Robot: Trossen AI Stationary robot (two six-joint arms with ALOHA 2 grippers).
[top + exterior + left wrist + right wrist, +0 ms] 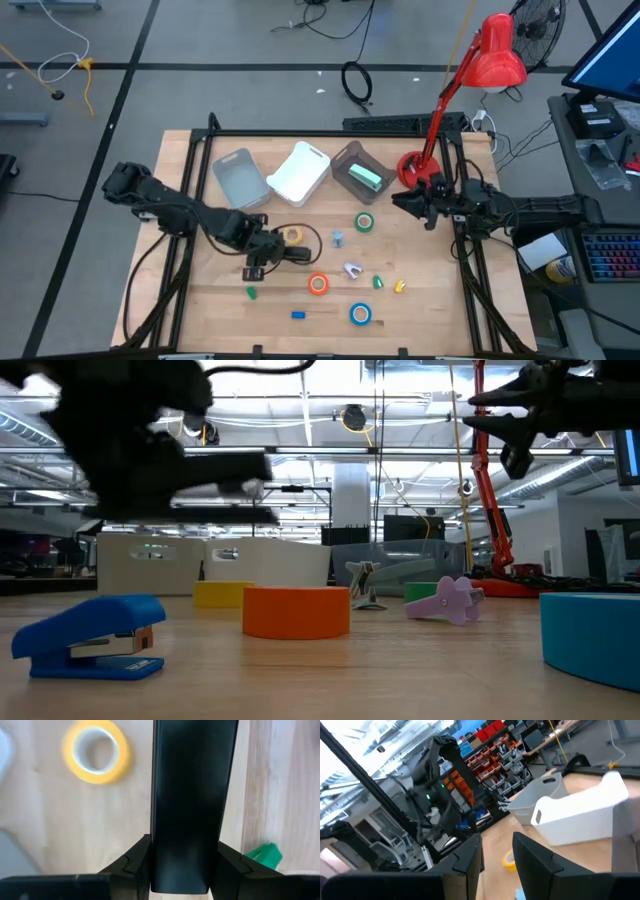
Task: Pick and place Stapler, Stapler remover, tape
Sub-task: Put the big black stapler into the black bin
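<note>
A black stapler [192,795] sits between the fingers of my left gripper [262,262], which is shut on it above the table's near left part. In the low view the stapler [215,470] hangs well above the wood. Flat on the table lie the yellow tape [293,235], green tape [364,222], orange tape [318,285] and blue tape [360,315]. A purple stapler remover [352,269] and a small blue stapler [298,315] also lie there. My right gripper [412,205] waits raised at the right edge, pointing level, slightly open and empty. My left gripper pinches the black stapler's two long sides [157,855] between its two fingers. The fingers come from above, pointing down, and lie across the stapler. The stapler is lifted clear of the table and lies about level.
Three bins stand at the far side: grey [240,178], white [299,172] and dark grey [352,158]. A red lamp [440,110] rises at the far right. Small coloured clips [251,293] and a pale blue remover [338,238] lie among the tape rolls.
</note>
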